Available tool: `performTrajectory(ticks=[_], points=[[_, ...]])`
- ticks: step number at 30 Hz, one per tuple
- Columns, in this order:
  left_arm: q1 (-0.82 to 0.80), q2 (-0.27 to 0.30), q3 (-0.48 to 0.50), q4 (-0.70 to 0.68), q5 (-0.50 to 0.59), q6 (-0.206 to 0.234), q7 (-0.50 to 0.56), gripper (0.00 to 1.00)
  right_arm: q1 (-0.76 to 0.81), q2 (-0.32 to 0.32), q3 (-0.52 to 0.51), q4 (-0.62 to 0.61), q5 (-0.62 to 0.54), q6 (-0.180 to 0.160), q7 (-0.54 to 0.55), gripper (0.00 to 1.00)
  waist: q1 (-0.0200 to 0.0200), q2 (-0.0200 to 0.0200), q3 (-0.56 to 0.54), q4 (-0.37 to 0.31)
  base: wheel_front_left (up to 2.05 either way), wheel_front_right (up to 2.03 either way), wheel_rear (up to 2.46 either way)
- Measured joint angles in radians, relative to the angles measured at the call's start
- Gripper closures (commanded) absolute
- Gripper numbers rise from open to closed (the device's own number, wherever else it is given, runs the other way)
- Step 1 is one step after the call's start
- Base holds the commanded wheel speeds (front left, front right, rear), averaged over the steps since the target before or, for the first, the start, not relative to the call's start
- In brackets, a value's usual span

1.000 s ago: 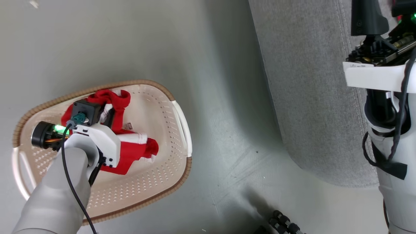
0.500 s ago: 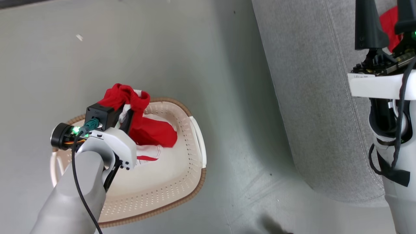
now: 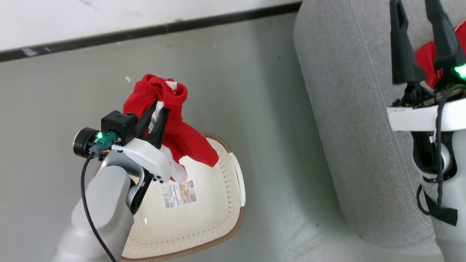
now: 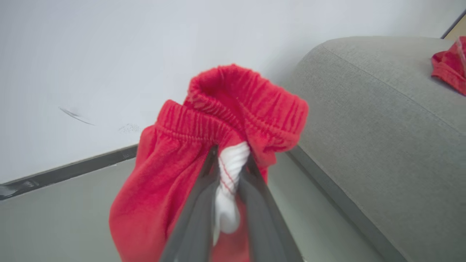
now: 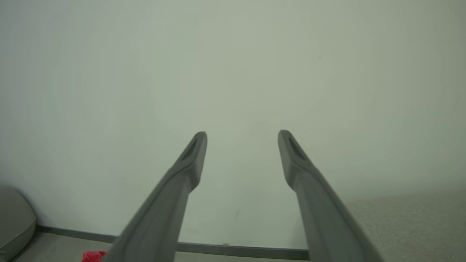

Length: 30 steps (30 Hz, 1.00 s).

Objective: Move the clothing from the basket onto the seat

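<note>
The clothing (image 3: pixel 189 145) is clamped thinly in the left claw (image 4: pixel 230 156) and could be dropped short of the seat (image 3: pixel 346 109); the right claw (image 5: pixel 242 136) is spread apart.

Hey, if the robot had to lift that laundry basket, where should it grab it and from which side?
Probably the white side handle of the basket, approached from the seat side. It looks like a slim bar two fingers could close around, and that end is unobstructed; the left gripper holding the red shorts hangs over the other end.
</note>
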Motion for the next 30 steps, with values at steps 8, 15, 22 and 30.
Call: performTrajectory(ticks=[8, 15, 22, 30], points=[[0.04, -0.008, 0.012, -0.103, -0.035, -0.005, 0.0, 1.0, 0.068, -0.005, 0.008, 0.025, 0.009, 0.0, 0.0, 0.0, 0.0, 0.0, -0.091, 0.029, 0.0, 0.0, 0.0], [0.061, -0.011, -0.009, -0.139, -0.055, -0.008, 0.0, 1.0, 0.121, -0.018, 0.029, 0.04, 0.015, 0.0, 0.0, 0.0, 0.0, 0.0, -0.169, 0.051, 0.0, 0.0, 0.0], [0.061, -0.016, -0.058, -0.156, -0.101, -0.008, 0.0, 1.0, 0.187, -0.035, 0.06, 0.063, 0.02, 0.0, 0.0, 0.0, 0.0, 0.0, -0.242, 0.069, 0.0, 0.0, 0.0], [0.055, -0.017, -0.093, -0.191, -0.151, -0.008, 0.034, 1.0, 0.243, -0.055, 0.094, 0.086, 0.044, 0.0, 0.0, 0.0, 0.0, 0.0001, -0.316, 0.085, 0.0, 0.0, 0.0]])
